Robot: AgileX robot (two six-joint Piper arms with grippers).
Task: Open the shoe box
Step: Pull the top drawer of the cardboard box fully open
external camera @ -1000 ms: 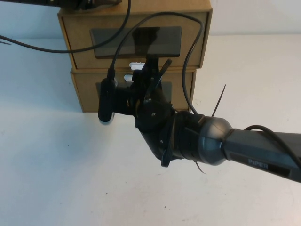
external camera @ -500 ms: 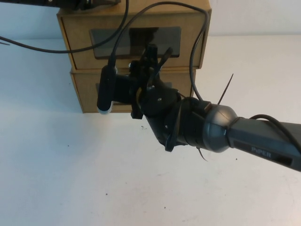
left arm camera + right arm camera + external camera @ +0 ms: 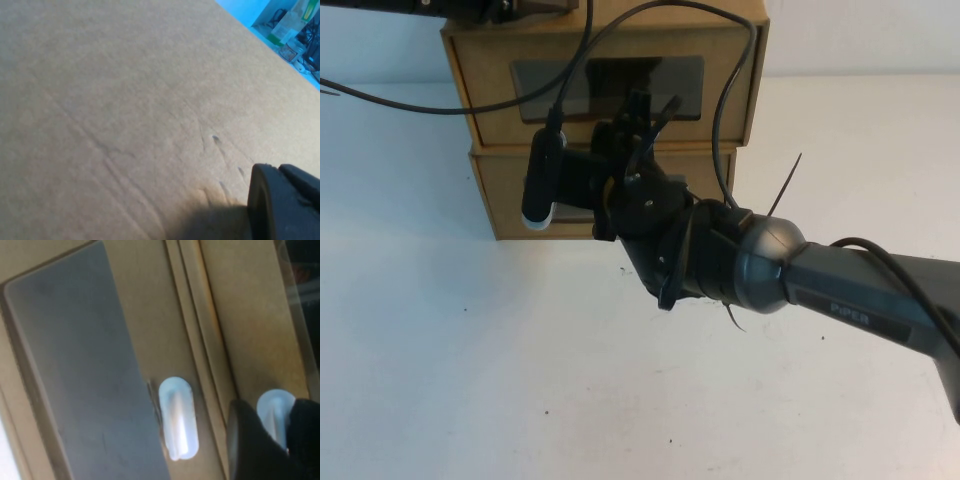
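Observation:
Two brown cardboard shoe boxes are stacked at the back, the upper box [image 3: 730, 70] on the lower box [image 3: 505, 195]. Each has a dark window and a white pull tab on its front. My right gripper [image 3: 655, 105] is pressed up to the box fronts, at the lower edge of the upper box's window. In the right wrist view its dark fingers stand on either side of one white tab [image 3: 272, 407], with a gap still showing, so it is open. The other tab [image 3: 175, 417] lies free beside a grey window [image 3: 75, 365]. My left gripper [image 3: 535, 8] rests on top of the upper box; both fingers show, closed together, over bare cardboard.
The white table [image 3: 470, 380] spreads in front of the boxes. Black cables [image 3: 730, 90] loop over the box fronts and the right arm [image 3: 860, 300] reaches in from the right. A black zip-tie end [image 3: 785, 190] sticks up from the right arm's wrist.
My right gripper has moved up and in toward the box fronts. Its fingers have drawn closer together around the white tab. The left arm has stayed put.

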